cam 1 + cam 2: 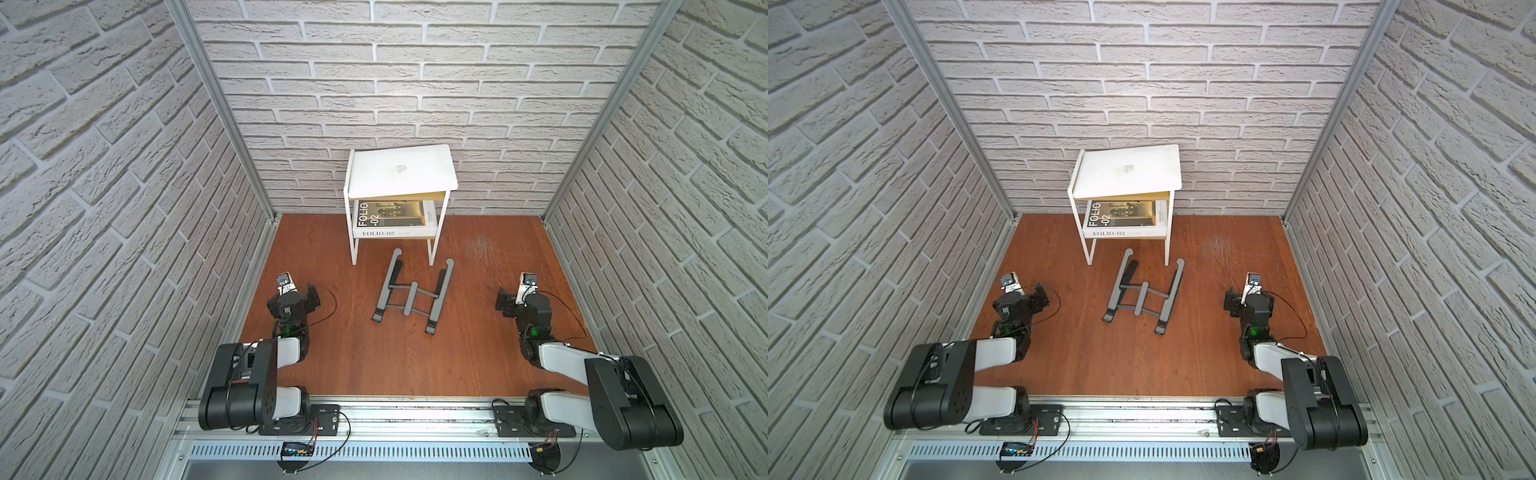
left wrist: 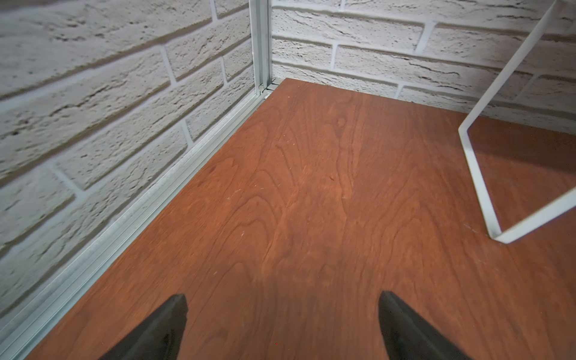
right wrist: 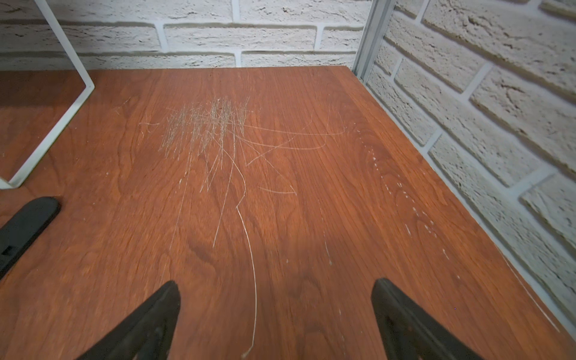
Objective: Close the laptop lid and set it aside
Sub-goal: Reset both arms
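Observation:
The laptop lies flat on top of the white shelf at the back wall. The laptop lid is down, with its silver-white outside and grey apple logo facing up. Neither gripper is near it. My left gripper hangs open over bare wood near the left wall. My right gripper is open too, over scratched wood near the right wall. Nothing sits between either pair of fingers. In both top views the left arm and the right arm are folded back.
A grey folding stand lies on the wooden table in front of the shelf; one end of the stand shows beside my right gripper. A FOLIO-02 book fills the lower shelf. A shelf leg stands near my left gripper. Brick walls enclose three sides.

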You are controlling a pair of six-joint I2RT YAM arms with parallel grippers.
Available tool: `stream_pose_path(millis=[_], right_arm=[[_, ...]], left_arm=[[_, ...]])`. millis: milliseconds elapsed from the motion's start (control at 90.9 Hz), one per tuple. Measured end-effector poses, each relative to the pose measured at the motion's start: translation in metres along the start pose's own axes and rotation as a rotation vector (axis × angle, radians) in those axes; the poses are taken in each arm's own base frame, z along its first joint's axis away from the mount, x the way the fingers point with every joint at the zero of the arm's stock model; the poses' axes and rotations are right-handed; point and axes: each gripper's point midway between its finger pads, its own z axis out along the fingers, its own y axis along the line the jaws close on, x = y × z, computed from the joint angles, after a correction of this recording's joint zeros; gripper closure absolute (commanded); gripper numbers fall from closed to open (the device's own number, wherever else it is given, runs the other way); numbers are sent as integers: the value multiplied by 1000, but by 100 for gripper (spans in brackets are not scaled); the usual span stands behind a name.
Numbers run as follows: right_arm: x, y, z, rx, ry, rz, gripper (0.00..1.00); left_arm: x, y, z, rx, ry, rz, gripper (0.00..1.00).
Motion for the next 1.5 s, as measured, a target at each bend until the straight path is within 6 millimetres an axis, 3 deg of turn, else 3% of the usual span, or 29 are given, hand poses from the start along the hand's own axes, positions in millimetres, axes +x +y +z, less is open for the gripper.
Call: stream_pose_path(millis=[88, 264, 451, 814, 1496], right_arm=[[-5, 4, 8, -15, -33, 9, 2], [12, 21, 16, -100, 9, -27, 1], [-3, 35, 20, -161, -24, -57, 1], [-7, 29, 43, -113, 22, -27, 1], [0, 24, 45, -110, 63, -11, 1]], left_arm=[[1, -9, 10, 36, 17, 15, 1], [-4, -28, 13, 95, 8, 61, 2], [1, -47, 19, 143, 24, 124, 2], [-2, -41, 24, 138, 29, 113, 2], [-2, -42, 24, 142, 30, 113, 2]])
